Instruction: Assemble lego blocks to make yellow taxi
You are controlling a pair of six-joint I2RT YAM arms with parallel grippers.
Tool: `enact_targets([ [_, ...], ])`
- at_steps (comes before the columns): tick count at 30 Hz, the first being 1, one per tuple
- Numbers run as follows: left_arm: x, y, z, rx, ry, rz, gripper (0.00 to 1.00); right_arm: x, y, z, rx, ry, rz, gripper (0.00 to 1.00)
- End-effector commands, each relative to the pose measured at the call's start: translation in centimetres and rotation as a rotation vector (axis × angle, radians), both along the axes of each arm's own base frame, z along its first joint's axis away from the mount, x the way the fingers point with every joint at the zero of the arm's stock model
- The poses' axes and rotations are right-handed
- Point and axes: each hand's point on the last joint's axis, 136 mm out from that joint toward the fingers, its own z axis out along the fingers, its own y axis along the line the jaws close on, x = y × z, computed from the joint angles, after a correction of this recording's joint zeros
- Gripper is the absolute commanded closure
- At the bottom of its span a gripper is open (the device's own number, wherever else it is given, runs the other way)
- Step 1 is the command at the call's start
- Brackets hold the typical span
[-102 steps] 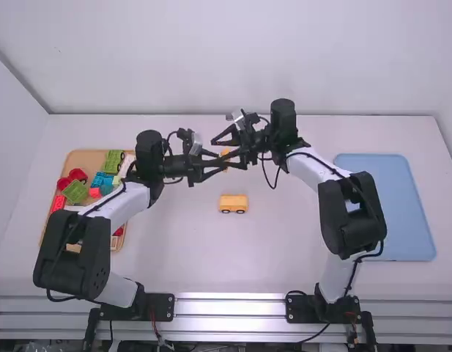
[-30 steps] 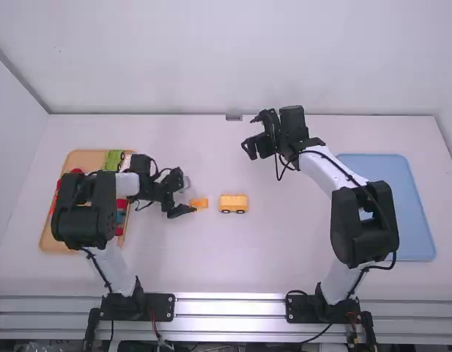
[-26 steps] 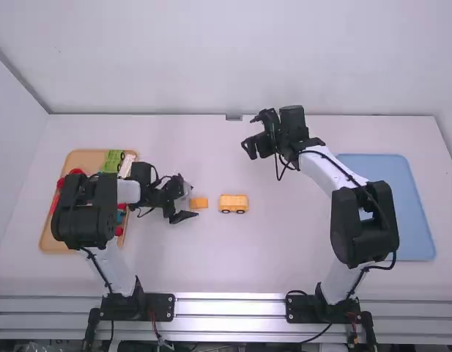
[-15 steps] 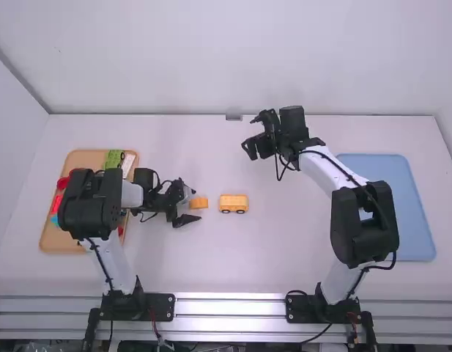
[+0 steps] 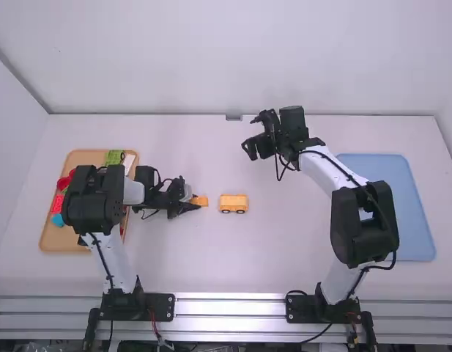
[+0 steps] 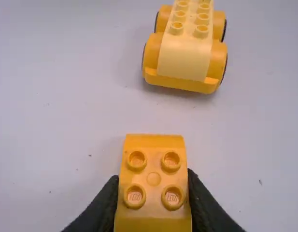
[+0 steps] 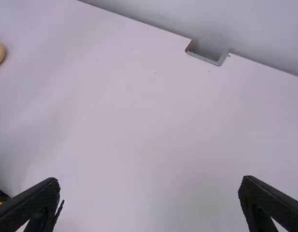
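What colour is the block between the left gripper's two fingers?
The block is orange-yellow; it shows best in the left wrist view.

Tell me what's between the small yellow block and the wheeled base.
Bare table separates the small block, held in the left tool, from the wheeled base: left wrist and high views.

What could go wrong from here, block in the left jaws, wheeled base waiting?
- Pivoting: the left jaws clamp the sides of the yellow block, but its far end sticks out past the tips, so pressing down there might tip it.
- Rolling: the yellow wheeled base stands on its wheels with nothing bracing it; a nudge may shift it.
- Misalignment: the base's studs run in two rows, so a slightly turned block may not seat.
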Motion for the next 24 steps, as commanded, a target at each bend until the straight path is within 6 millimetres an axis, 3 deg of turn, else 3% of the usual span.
enact_targets([
  [1, -0.8, 0.2, -1.6, 0.051, 0.030, -0.004, 0.80, 0.5, 0.0, 1.9, 0.008, -0.042, -0.003, 0.01],
  [6, -0.7, 0.7, -1.8, 0.068, 0.031, 0.014, 0.76, 1.2, -1.5, 1.6, -0.039, -0.053, -0.065, 0.01],
  [10, -0.6, 0.4, -1.1, 0.065, 0.031, 0.004, 0.85, 0.6, -2.4, 0.6, -0.089, -0.025, -0.056, 0.01],
  [15, -0.9, 0.5, 1.7, 0.079, 0.011, -0.043, 0.84, -2.6, -0.6, -0.8, -0.046, -0.059, 0.252, 0.02],
  [17, -1.0, 0.2, 4.3, 0.091, -0.014, -0.075, 0.87, -4.8, 0.3, -1.6, 0.025, -0.117, 0.409, 0.01],
  [18, -1.0, 0.2, 4.3, 0.091, -0.014, -0.075, 0.87, -4.8, 0.3, -1.6, 0.025, -0.117, 0.409, 0.01],
  [20, -0.4, 0.2, 6.8, 0.085, -0.028, -0.059, 0.87, -6.6, 0.6, -2.5, 0.099, -0.176, 0.497, 0.01],
  [24, 0.1, -0.4, 8.5, 0.088, -0.033, -0.047, 0.86, -8.5, 1.1, -3.9, 0.141, -0.234, 0.555, 0.01],
])
